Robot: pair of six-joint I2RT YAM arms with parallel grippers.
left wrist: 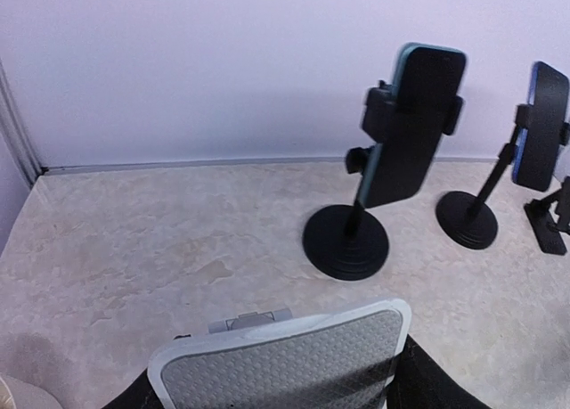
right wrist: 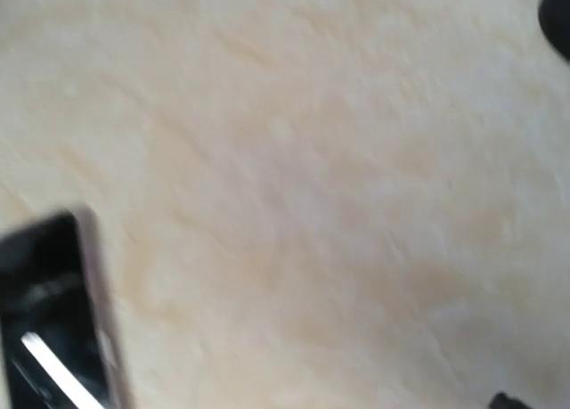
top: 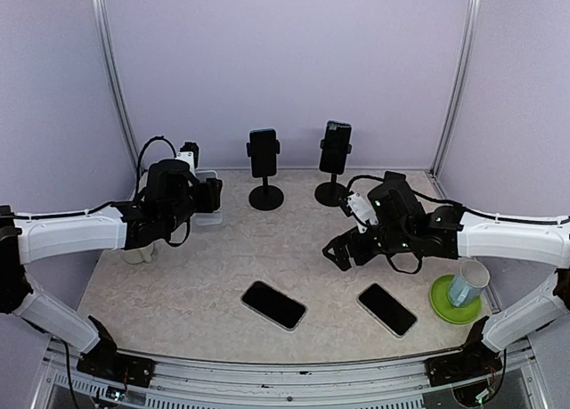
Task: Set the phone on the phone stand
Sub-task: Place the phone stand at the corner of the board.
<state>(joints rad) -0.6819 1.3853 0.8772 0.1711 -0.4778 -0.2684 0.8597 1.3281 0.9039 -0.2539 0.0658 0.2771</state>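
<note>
Two black phone stands stand at the back, the left stand (top: 265, 195) and the right stand (top: 332, 192), each with a dark phone clamped upright in it. In the left wrist view they appear as a nearer stand (left wrist: 346, 240) and a farther one (left wrist: 468, 218). My left gripper (top: 210, 200) is raised at the left, shut on a white phone stand with a grey textured pad. Two more black phones lie flat near the front, one (top: 273, 304) in the middle and one (top: 386, 308) to its right. My right gripper (top: 344, 251) hovers open and empty above the table, between them and the stands. The blurred right wrist view shows a phone (right wrist: 53, 324) at the lower left, a bit of a black fingertip at the bottom right and a black round edge at the upper right.
A green plate (top: 443, 306) with a pale cup (top: 467, 284) on it sits at the front right under my right arm. A white cup (top: 138, 254) stands at the left under my left arm. Purple walls enclose the table on three sides.
</note>
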